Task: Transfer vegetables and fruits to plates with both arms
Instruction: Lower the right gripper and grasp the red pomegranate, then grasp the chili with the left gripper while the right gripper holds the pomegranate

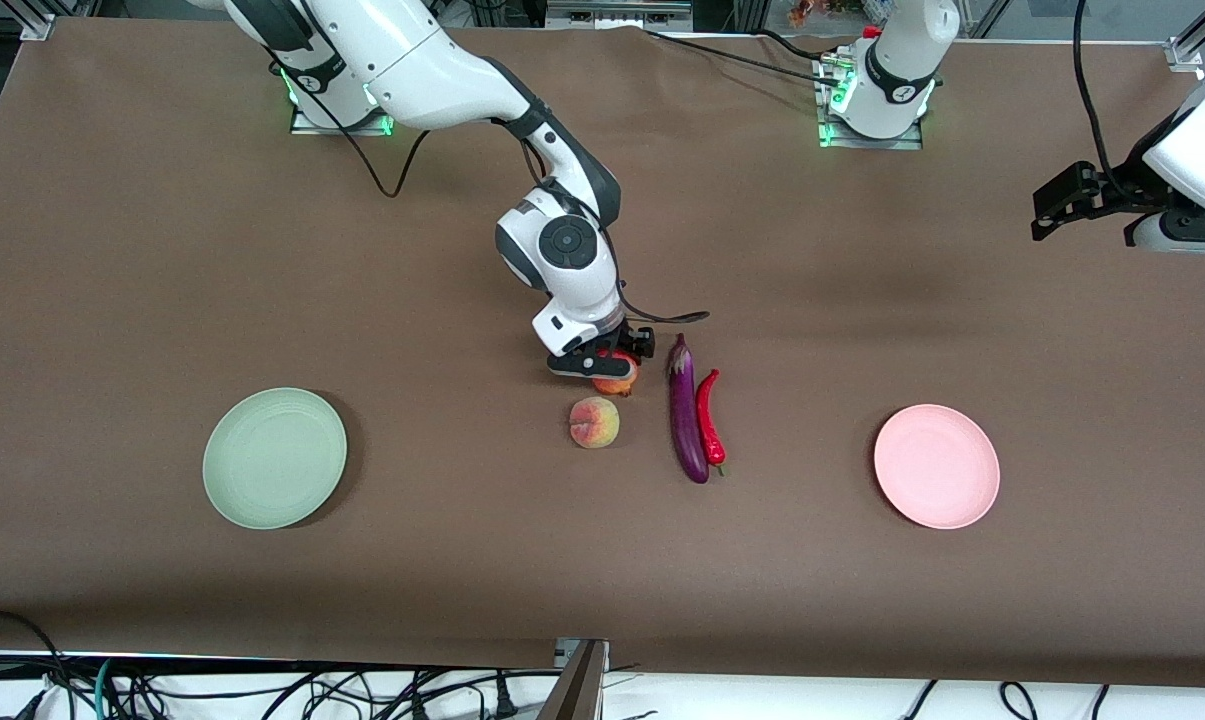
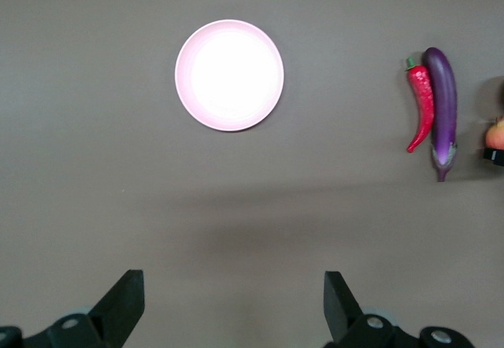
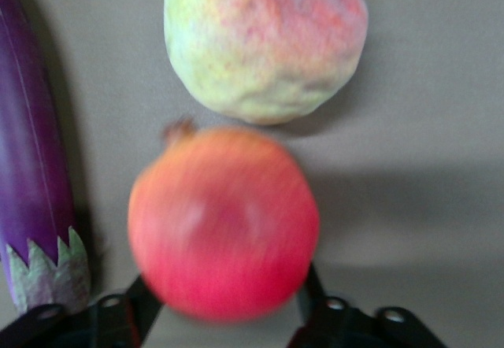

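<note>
**Right gripper on the pomegranate**

Right gripper (image 1: pixel 614 368) of mine sits low at the middle of the table, its fingers (image 3: pixel 311 289) closing around the pomegranate (image 1: pixel 615 382). In my right wrist view the red fruit (image 3: pixel 224 222) fills the space between the two black fingers, its small crown tip pointing toward the peach (image 3: pixel 264 37). I cannot tell whether the pomegranate rests on the table or is just clear of it.

The peach (image 1: pixel 594 422) lies just beside the pomegranate, nearer to the front camera. The eggplant (image 1: pixel 687 415) lies close by, toward my left arm's end of the table, its stem cap at the end farther from the front camera. The chili pepper (image 1: pixel 709 418) lies alongside the eggplant, on the side toward the pink plate (image 1: pixel 936 465), and looks to touch it.

The green plate (image 1: pixel 275 458) sits bare toward my right arm's end, well apart from the produce. The pink plate sits bare toward the left arm's end.

My left gripper (image 2: pixel 232 305) waits high over the table near the pink plate, fingers spread wide, holding nothing.
</note>
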{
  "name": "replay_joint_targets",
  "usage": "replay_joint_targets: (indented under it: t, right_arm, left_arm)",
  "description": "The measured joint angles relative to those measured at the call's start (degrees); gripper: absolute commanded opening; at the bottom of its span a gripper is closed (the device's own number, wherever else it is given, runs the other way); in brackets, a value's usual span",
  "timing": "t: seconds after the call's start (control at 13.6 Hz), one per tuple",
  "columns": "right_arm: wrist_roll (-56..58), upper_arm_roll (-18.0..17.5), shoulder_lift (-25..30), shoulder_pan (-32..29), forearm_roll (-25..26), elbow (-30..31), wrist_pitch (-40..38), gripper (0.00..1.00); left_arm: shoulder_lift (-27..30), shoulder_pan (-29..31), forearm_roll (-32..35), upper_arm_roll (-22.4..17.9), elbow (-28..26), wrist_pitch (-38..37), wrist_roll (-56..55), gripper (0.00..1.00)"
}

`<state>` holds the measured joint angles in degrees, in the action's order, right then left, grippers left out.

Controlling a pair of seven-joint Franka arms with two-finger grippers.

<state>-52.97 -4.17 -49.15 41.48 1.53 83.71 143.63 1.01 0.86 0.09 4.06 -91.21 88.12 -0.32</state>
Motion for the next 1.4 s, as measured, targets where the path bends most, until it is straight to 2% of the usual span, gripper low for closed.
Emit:
replay_joint_targets:
  t: [0.22,0.44,0.51,0.66,0.81,0.95,1.1,1.4]
  right_arm:
    - [0.0,0.7,1.1,0.0,0.4,-1.1,-3.2,0.27]
    - [0.1,1.6,5.4,-0.8,0.4,-2.1,-12.2,0.28]
    - [0.4,1.7,7.1,-1.7,0.4,-2.2,-15.3,0.36]
    - [1.7,1.7,9.5,-3.6,0.4,-2.1,-18.9,1.00]
    - [1.7,1.6,9.5,-3.9,0.3,-1.7,-17.7,1.00]
    - [1.3,1.2,8.1,-3.7,0.2,-1.1,-11.4,1.00]
    - [1.2,1.1,5.7,-3.4,0.2,-0.8,-7.3,1.00]
    - [1.2,1.1,2.0,-2.9,0.2,-0.8,-1.7,1.00]
  left_arm:
    - [-1.9,-0.2,-0.1,0.3,-0.2,-0.7,0.1,1.00]
    - [-7.1,-0.8,0.3,0.7,-0.3,-1.8,0.1,1.00]
    - [-8.3,-0.9,1.1,0.7,-0.3,-1.8,0.2,1.00]
    - [-10.1,-0.8,2.0,0.6,-0.2,-1.8,0.7,1.00]
    - [-11.0,-1.3,1.9,0.7,-0.1,-1.7,0.7,1.00]
    - [-13.8,-2.5,-0.9,0.8,-0.4,1.4,-1.2,1.00]
    - [-19.2,-4.0,-4.2,1.0,-0.6,7.4,-4.2,1.00]
    - [-29.9,-9.3,-5.2,1.3,-0.5,19.5,-13.6,1.00]
